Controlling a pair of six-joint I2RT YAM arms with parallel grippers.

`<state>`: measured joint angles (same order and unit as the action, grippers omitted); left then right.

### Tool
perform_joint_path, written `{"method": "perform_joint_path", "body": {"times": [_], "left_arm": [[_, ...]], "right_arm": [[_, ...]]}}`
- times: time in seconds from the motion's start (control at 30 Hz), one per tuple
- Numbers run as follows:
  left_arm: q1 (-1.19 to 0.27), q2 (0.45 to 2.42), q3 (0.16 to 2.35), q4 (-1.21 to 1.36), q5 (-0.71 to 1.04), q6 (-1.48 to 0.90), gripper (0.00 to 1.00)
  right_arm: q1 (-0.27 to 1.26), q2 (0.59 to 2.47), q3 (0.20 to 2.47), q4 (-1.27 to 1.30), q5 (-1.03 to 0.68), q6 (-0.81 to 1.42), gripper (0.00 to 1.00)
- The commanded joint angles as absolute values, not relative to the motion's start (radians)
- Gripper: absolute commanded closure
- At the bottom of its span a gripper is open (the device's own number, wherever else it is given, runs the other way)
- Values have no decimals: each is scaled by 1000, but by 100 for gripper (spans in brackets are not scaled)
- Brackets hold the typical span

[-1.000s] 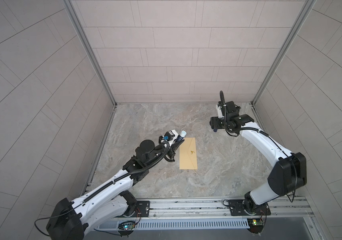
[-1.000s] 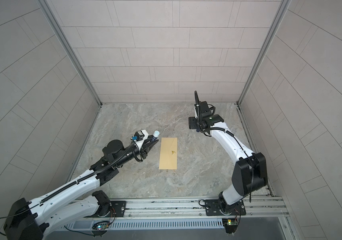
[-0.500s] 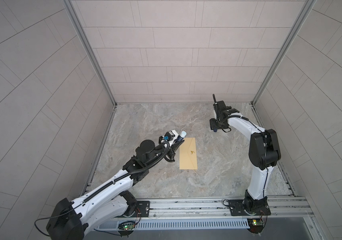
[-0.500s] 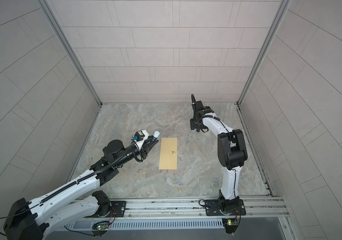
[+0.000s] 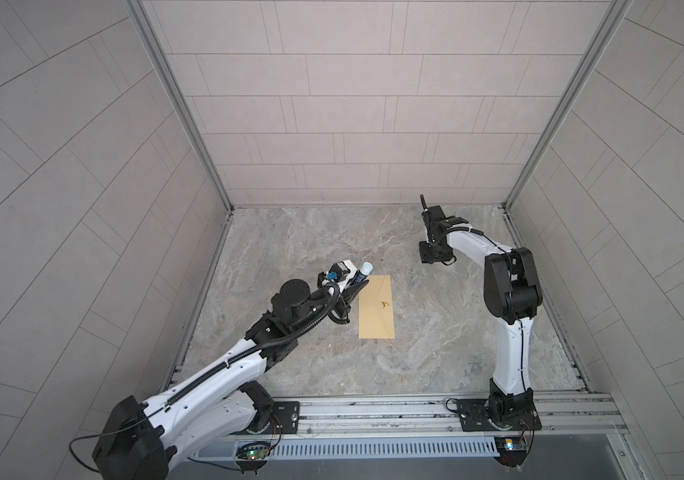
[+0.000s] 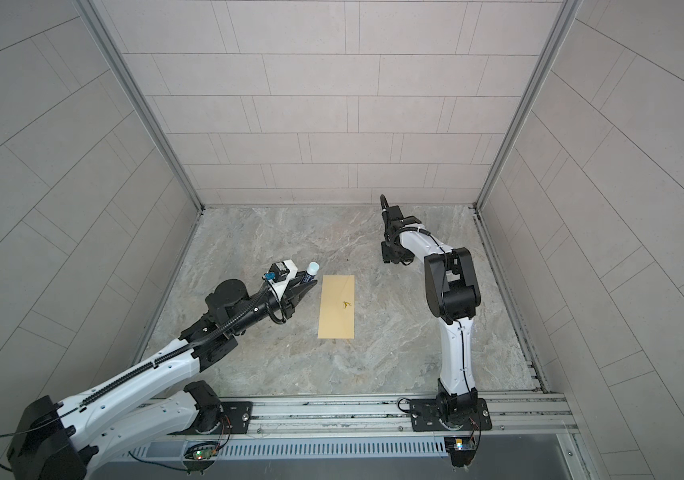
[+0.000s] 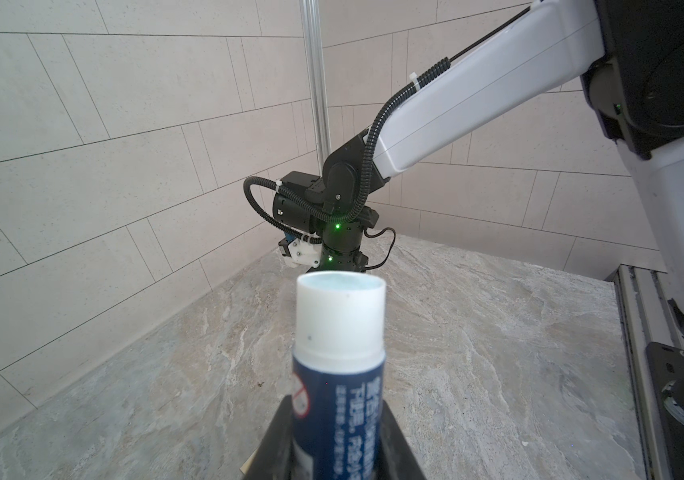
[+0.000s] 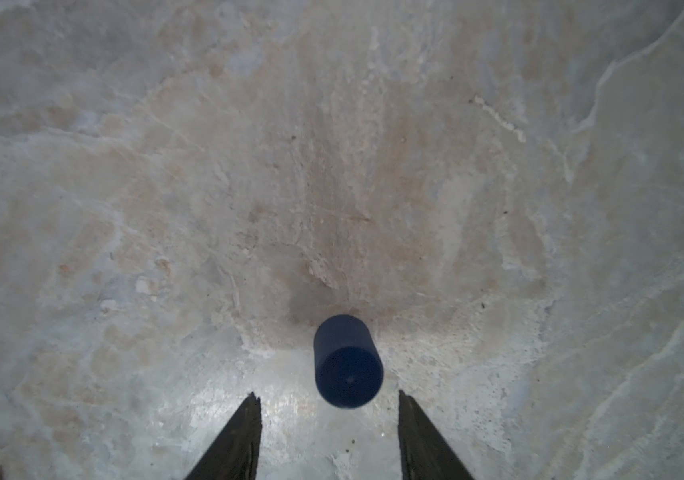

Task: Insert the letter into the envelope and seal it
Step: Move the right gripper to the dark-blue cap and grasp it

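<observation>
The envelope (image 5: pixel 376 307) lies flat near the middle of the bench (image 5: pixel 435 353). The left gripper (image 5: pixel 359 286), clamped on an uncapped glue stick (image 7: pixel 338 374), hangs just beside the envelope's far left corner. Toward the bench's far right corner the right gripper (image 8: pixel 327 399) points down, jaws apart, with a blue cap (image 8: pixel 347 361) standing untouched just off its fingertips.

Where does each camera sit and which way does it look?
Both top views: high up, looking down on envelope, left arm, right arm.
Left wrist: on left arm, looking across past glue stick in left gripper to right arm.
Right wrist: looking down at blue cap by open right gripper.
Shared: glue stick, top and left-wrist views.
</observation>
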<state>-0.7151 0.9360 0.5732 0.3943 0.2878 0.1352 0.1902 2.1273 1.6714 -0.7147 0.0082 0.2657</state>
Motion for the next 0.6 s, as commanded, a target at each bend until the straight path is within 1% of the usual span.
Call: {"method": "perform_joint_path", "body": {"times": [0.0,0.33,0.57], "left_arm": [[-718,928,588,405,297,140,100],[-719,934,589,399,295,144,100],[-720,937,589,399,295,144,100]], "right_arm": [[183,2164,1704,-734,28,271,50],[178,2210,1749,-737,28,275,60],[173,2224,1762,-745,35,275,71]]}}
